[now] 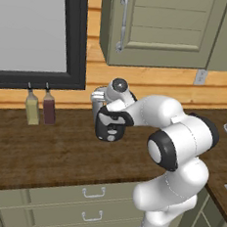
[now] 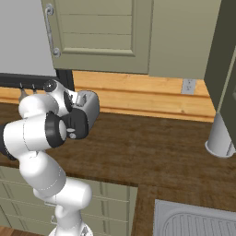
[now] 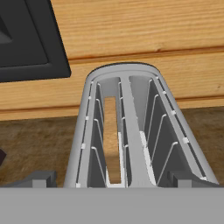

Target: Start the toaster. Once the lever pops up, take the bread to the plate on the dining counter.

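Note:
The silver toaster (image 3: 131, 131) stands on the dark wooden counter against the wood-panelled wall, partly hidden behind my arm (image 1: 98, 98) (image 2: 92, 108). A tan bread slice (image 3: 111, 140) sits deep in its left slot; the right slot is empty. My gripper (image 3: 111, 180) hovers just above the toaster's near end, looking along its top. It is open, with the fingertips (image 3: 41, 178) spread narrower than the toaster and nothing between them. From the base views the toaster's dark front end shows below the hand. The plate and the dining counter are out of view.
Two slim bottles (image 1: 32, 108) (image 1: 49, 108) stand left of the toaster under a black-framed window (image 1: 74, 33). Olive cabinets hang above and olive drawers (image 1: 93, 192) are below. A grey cylinder (image 2: 221, 136) stands at the right, with a sink (image 2: 198, 221) near the front.

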Motion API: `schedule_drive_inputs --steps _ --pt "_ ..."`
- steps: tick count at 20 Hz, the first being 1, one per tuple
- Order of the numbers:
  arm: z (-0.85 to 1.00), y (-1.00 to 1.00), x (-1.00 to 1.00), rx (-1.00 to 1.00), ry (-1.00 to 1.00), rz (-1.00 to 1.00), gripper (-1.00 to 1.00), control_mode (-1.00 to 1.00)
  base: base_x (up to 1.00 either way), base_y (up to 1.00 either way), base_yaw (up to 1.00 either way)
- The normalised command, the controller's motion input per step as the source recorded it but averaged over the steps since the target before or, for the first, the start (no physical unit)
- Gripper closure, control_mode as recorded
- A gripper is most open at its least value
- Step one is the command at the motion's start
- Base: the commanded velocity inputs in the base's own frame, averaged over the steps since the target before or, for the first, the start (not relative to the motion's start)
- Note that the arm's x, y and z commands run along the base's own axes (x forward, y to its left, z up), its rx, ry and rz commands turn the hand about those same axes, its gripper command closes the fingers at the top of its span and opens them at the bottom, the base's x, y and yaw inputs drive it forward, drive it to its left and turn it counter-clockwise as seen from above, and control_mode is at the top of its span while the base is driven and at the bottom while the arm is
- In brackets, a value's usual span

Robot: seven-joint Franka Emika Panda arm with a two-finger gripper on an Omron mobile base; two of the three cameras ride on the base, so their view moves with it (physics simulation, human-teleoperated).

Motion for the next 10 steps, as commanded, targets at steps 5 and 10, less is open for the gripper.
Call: schedule_drive_inputs --steps 5,10 --pt "0.00 0.00 0.00 0.00 0.00 0.00 -1.00 -1.00 0.00 0.00 0.00" --pt "0.00 0.00 0.00 0.00 0.00 0.00 -1.00 -1.00 0.00 0.00 0.00"
